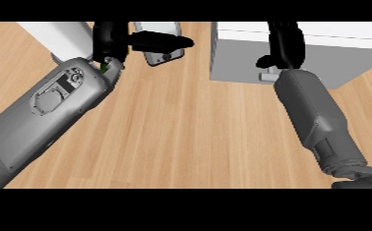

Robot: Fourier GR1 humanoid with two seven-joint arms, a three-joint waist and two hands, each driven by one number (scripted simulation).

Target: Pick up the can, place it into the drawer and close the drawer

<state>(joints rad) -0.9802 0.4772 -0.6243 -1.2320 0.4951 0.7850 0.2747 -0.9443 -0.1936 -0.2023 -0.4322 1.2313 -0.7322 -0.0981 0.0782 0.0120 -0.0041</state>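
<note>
Pressing the right hand (285,43), fingers straight, against the drawer (291,53) front by its handle (269,76), left hand (138,41) spread near the tray (160,43), can unseen, best pushing squarely.

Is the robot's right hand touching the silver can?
No, the right hand is over at the grey drawer, while the can sits by the left hand.

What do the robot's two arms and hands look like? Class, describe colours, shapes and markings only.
Both forearms are grey, rounded casings. The left forearm carries an oval outlined panel with a small dark rectangular marking, and a speck of green shows at its wrist. The right forearm is darker and plainer. The left hand and right hand are black.
</note>
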